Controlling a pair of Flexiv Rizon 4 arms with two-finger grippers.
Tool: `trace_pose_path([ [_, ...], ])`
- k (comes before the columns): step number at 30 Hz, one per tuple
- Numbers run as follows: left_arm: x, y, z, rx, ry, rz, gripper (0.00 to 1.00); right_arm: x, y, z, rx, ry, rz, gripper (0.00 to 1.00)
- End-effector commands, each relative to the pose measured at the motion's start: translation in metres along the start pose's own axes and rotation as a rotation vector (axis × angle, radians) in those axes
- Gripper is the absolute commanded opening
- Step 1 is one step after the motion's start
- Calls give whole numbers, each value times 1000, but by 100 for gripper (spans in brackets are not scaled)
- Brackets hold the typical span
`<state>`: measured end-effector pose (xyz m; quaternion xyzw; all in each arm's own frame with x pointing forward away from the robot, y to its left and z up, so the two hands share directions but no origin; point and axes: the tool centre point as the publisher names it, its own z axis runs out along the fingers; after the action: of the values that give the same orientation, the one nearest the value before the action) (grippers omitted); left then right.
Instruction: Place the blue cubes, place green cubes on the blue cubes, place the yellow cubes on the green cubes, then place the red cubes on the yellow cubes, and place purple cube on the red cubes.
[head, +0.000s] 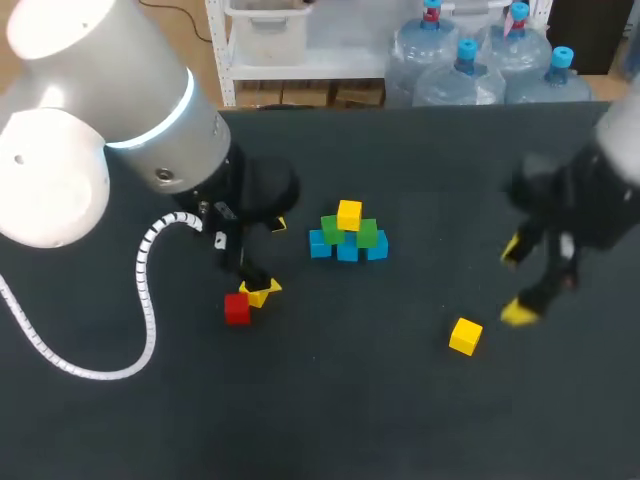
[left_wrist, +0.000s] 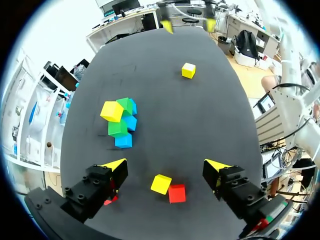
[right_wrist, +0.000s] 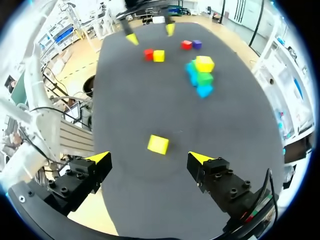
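At the table's middle stands a pyramid: blue cubes (head: 347, 251) below, green cubes (head: 366, 235) on them, one yellow cube (head: 349, 214) on top. My left gripper (head: 268, 258) hangs open above a red cube (left_wrist: 176, 193) and a touching yellow cube (left_wrist: 161, 184), both low between its fingers. A loose yellow cube (head: 465, 336) lies right of the pyramid, just ahead of my open right gripper (right_wrist: 150, 158), seen in the head view as (head: 514, 282). A second red cube (right_wrist: 186, 44) and a purple cube (right_wrist: 197, 44) sit side by side left of the pyramid (right_wrist: 200, 77); the left arm hides them in the head view.
The dark table (head: 400, 400) is bare along its front. A white coiled cable (head: 145, 290) hangs from my left arm over the table's left part.
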<state>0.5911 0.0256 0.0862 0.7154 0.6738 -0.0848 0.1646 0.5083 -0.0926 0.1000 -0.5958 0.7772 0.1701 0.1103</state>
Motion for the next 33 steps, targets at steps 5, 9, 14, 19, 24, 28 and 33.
trace_pose_path([
  [5,1,1,1,2,-3,2,100,-11,5,29,-6,34,12,100],
  [9,1,1,1,2,-3,2,100,1,8,35,4,115,36,100],
  [14,1,1,1,2,-3,2,100,8,7,47,-17,125,57,100],
  [19,1,1,1,2,-3,2,100,21,7,61,-10,147,83,100],
  [24,1,1,1,2,-3,2,100,27,2,74,-15,133,107,100],
  [28,1,1,1,2,-3,2,100,27,5,83,-7,160,81,100],
  [33,1,1,1,2,-3,2,100,22,7,89,1,194,41,100],
])
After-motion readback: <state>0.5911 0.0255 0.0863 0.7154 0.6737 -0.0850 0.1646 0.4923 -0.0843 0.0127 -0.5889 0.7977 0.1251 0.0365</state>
